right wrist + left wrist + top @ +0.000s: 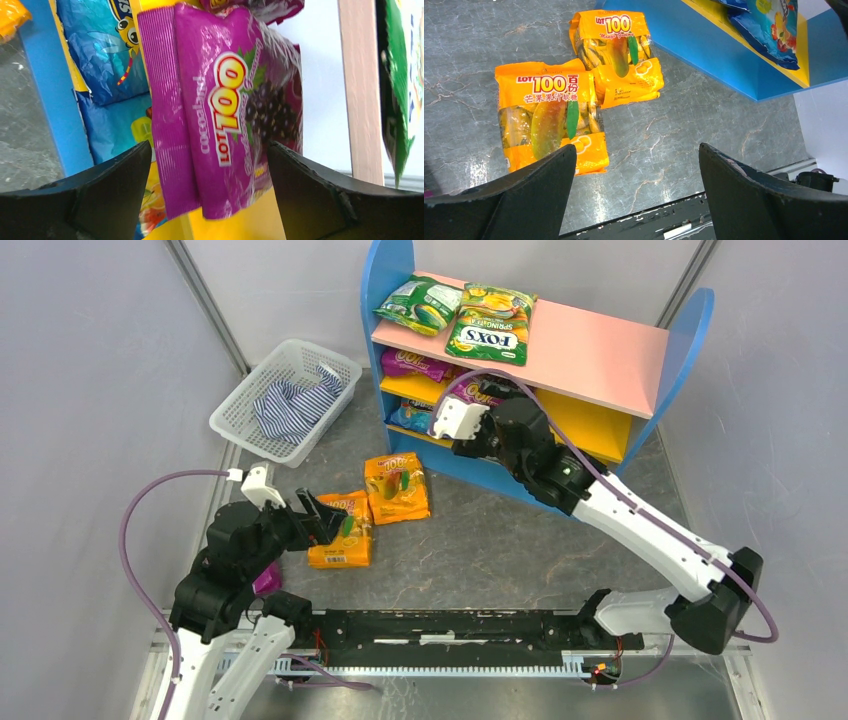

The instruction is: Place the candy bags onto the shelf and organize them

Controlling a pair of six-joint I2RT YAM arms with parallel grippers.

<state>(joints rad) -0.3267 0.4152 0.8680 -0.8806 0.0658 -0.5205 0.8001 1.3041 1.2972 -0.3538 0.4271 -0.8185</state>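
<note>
The shelf (600, 350) stands at the back with a green bag (418, 303) and a FOX'S bag (492, 325) on its pink top board. Purple bags (415, 363) lie on the yellow middle board. My right gripper (447, 427) reaches into that tier. In the right wrist view it (207, 150) is open, with a purple "LOT 100" bag (230, 105) between the spread fingers, resting on the yellow board (260, 220). Two orange bags (340, 532) (397, 487) lie on the floor. My left gripper (330, 520) is open and empty over the nearer one (549, 117); the farther one (616, 55) lies beyond.
A white mesh basket (250, 380) with a striped cloth (295, 405) sits at the back left. A blue bag (107, 55) lies on the shelf's bottom tier. Something purple (267, 578) shows under the left arm. Grey walls close in both sides.
</note>
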